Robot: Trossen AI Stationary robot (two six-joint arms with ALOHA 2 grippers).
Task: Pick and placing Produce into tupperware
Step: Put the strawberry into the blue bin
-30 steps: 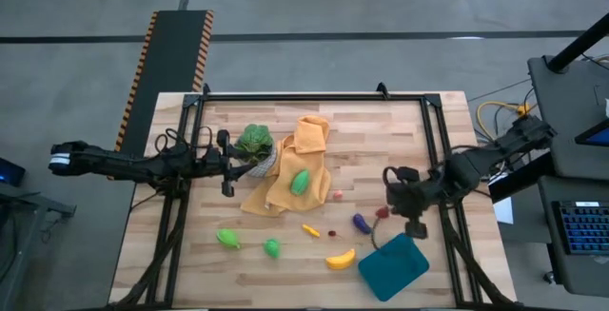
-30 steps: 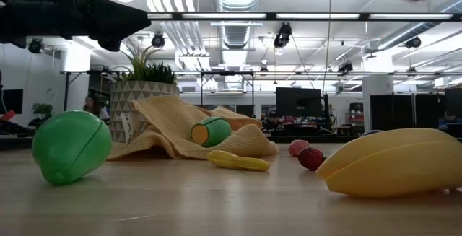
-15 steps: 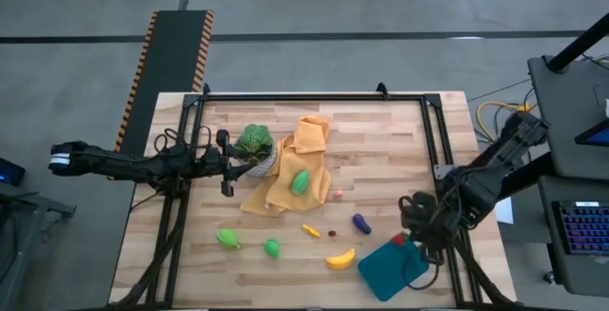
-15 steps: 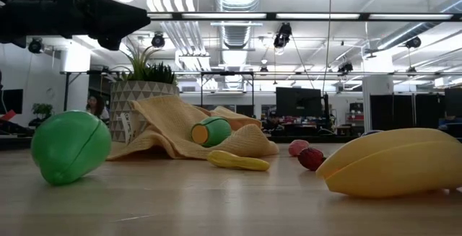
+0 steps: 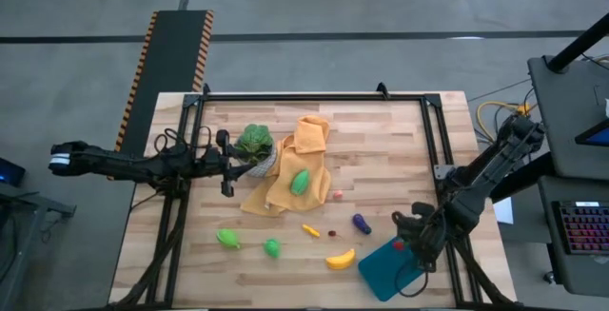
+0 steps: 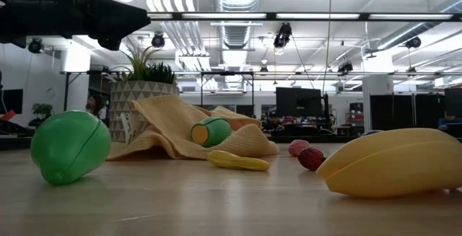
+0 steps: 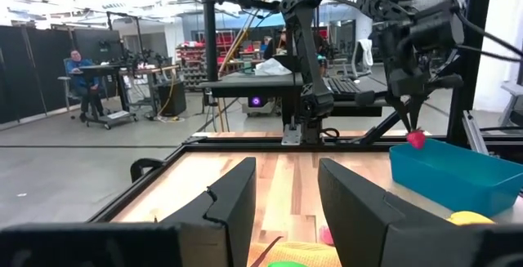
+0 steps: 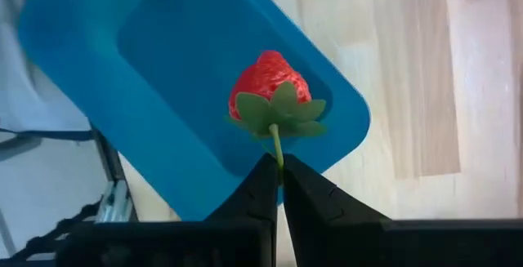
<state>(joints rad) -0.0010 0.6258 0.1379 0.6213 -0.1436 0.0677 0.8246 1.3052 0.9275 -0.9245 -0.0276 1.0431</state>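
My right gripper (image 5: 403, 242) hangs over the teal tupperware (image 5: 392, 265) at the table's near right corner, shut on a red toy strawberry (image 8: 270, 87). The left wrist view also shows that strawberry (image 7: 416, 139) above the tupperware (image 7: 445, 173). On the table lie the banana (image 5: 341, 259), eggplant (image 5: 362, 223), a small orange-yellow piece (image 5: 311, 230), two green pieces (image 5: 227, 239) (image 5: 272, 248) and tiny red ones (image 5: 332, 234). A third green piece (image 5: 300, 182) rests on the orange cloth. My left gripper (image 5: 226, 165) waits open beside the potted plant. My right gripper pinches the strawberry's thin green stem (image 8: 278, 151) between its two fingertips (image 8: 263, 179), coming from above and pointing down. The strawberry hangs below the fingers, lifted clear, over the tupperware's floor (image 8: 163, 87).
A leafy plant in a white pot (image 5: 255, 145) and the crumpled orange cloth (image 5: 290, 173) sit at the table's middle left. Black frame rails run along the table's edges (image 5: 314, 96). Bare wood lies between the cloth and the right rail.
My right gripper has carried the strawberry from beside the eggplant toward the table's near edge and now stands over the tupperware. It has stayed shut on the stem. The strawberry has left the top of the low view.
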